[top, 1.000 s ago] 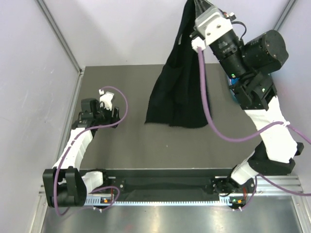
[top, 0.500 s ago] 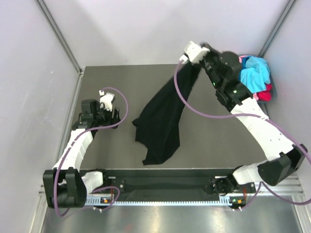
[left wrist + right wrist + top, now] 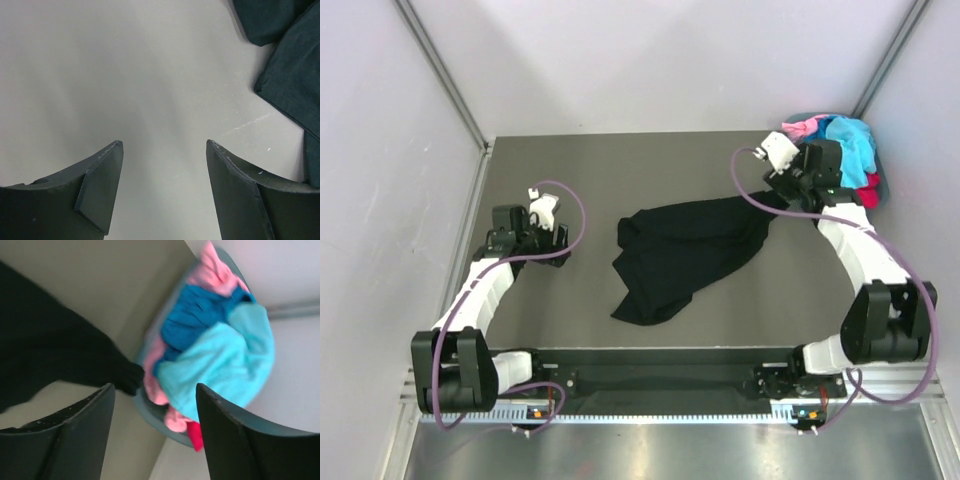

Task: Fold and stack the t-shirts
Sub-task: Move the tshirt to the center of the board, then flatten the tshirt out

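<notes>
The left gripper and right gripper each stand wide open, gripping nothing. The crumpled black cotton t-shirt lies on the grey table between the 2, one end just beside the right jaws.

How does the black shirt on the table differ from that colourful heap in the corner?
The black shirt is one garment lying crumpled on the table; the colourful heap is several bunched in the far corner. The shirt is dark, the heap pink, blue and turquoise. Neither is folded.

Overhead and both close wrist views share the black shirt.
</notes>
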`<state>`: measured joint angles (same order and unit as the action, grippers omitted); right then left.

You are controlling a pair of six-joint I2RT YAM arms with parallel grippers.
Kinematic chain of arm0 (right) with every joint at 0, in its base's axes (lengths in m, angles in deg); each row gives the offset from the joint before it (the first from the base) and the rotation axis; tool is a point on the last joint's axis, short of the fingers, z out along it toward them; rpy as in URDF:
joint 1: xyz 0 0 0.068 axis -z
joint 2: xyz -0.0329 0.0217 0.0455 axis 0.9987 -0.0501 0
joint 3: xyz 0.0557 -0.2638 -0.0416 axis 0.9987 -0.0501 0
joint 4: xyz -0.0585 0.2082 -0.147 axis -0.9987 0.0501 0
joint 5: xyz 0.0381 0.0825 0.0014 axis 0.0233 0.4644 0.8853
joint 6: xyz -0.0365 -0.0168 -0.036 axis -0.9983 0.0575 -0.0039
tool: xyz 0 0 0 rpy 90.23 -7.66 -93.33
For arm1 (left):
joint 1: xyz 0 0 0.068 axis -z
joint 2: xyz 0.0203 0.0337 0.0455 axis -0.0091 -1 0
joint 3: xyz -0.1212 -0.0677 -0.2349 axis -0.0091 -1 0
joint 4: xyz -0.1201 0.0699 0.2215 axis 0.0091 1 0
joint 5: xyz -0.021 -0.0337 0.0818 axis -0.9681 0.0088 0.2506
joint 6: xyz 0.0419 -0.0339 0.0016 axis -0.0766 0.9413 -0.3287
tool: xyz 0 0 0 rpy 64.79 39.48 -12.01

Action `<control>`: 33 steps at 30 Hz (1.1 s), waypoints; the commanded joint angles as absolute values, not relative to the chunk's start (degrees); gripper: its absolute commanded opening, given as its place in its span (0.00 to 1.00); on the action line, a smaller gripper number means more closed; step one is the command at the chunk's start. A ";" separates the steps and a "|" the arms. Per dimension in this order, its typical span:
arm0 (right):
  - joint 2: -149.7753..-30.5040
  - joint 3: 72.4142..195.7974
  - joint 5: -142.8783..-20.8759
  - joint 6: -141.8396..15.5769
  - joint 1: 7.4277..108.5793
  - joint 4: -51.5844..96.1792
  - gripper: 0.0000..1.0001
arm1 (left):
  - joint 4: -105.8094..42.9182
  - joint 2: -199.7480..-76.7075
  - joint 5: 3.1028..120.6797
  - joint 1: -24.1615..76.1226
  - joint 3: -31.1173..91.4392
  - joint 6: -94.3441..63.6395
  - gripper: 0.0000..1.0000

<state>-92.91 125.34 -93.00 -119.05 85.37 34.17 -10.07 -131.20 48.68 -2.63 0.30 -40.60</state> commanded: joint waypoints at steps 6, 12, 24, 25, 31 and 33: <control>-77.09 126.93 -65.44 -119.86 68.79 56.93 0.66 | -12.55 -130.76 48.62 -2.72 0.00 -42.49 0.72; -79.45 119.13 -75.80 -125.14 47.24 55.28 0.59 | -10.54 -134.18 50.89 -2.72 2.28 -42.84 0.73; -93.51 117.18 -78.79 -123.56 27.11 47.90 0.48 | -7.28 -139.90 55.47 -2.89 5.10 -43.02 0.69; -95.00 117.27 -79.14 -123.30 26.06 47.28 0.48 | -7.19 -140.08 55.82 -2.89 5.28 -43.10 0.68; -100.28 118.94 -79.15 -122.07 20.60 44.64 0.47 | -7.54 -139.90 56.35 -2.80 4.84 -42.84 0.68; -101.34 119.73 -79.15 -121.80 19.81 44.29 0.47 | -7.54 -139.55 56.53 -2.98 4.84 -42.84 0.68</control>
